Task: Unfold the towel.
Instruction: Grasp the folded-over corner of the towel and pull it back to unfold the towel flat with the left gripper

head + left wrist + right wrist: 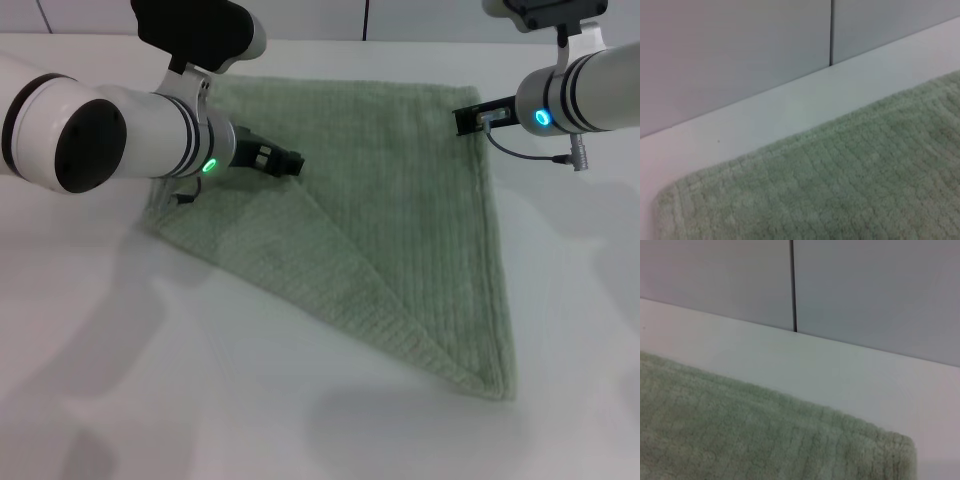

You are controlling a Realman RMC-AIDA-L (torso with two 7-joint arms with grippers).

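The pale sage-green towel (400,220) lies flat on the white table, folded into a rough triangle. A diagonal crease runs from its middle toward the near right corner. My left gripper (285,160) is low over the towel's left part, at the top end of the crease. My right gripper (468,119) is at the towel's far right corner. The left wrist view shows the ribbed towel (850,185) with one rounded corner against the table. The right wrist view shows the towel (750,440) and another corner.
The white table (250,400) extends around the towel on all sides. A grey wall with a dark vertical seam (830,32) stands behind the table's far edge. The seam also shows in the right wrist view (793,285).
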